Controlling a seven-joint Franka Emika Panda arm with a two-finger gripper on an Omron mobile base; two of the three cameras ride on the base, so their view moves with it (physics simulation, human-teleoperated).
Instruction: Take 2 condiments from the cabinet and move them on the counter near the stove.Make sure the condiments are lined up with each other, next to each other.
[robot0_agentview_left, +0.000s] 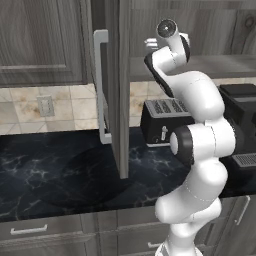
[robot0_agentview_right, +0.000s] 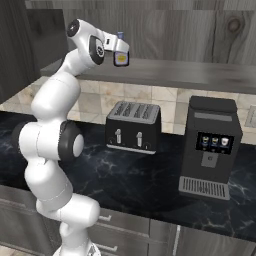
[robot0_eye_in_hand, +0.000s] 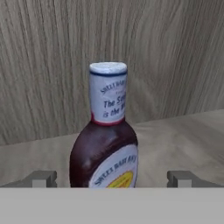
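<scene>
1. Dark brown bottle (robot0_eye_in_hand: 105, 144) with a white cap stands upright in the middle of the hand view, on the grey shelf (robot0_eye_in_hand: 183, 140) of the cabinet, with wood-grain wall behind it.
2. Its yellow label shows at the lower edge of that view, and there is printed text on the neck.
3. The gripper (robot0_eye_in_hand: 111, 179) is open wide: one dark finger tip (robot0_eye_in_hand: 41, 178) rises at the lower left and the other at the lower right, with the bottle between them. I cannot tell if the tips touch the glass.
4. In the right base view the same bottle (robot0_agentview_right: 120, 56) appears small at the upper left of the frame, just at the end of the white arm (robot0_agentview_right: 55, 125), over the shelf edge (robot0_agentview_right: 190, 75).
5. In the left base view the cabinet door (robot0_agentview_left: 119, 90) stands open at the centre of the frame, with its long silver handle (robot0_agentview_left: 101, 85) on the left side of it.
6. On the black marble-look counter (robot0_agentview_right: 150, 175) under the shelf stand a black toaster (robot0_agentview_right: 133, 126) in the middle of the right base view and a black coffee machine (robot0_agentview_right: 210, 147) to the right of it, well apart from the bottle.
7. Grey drawers (robot0_agentview_left: 45, 232) run along the bottom of the left base view, under the counter.
</scene>
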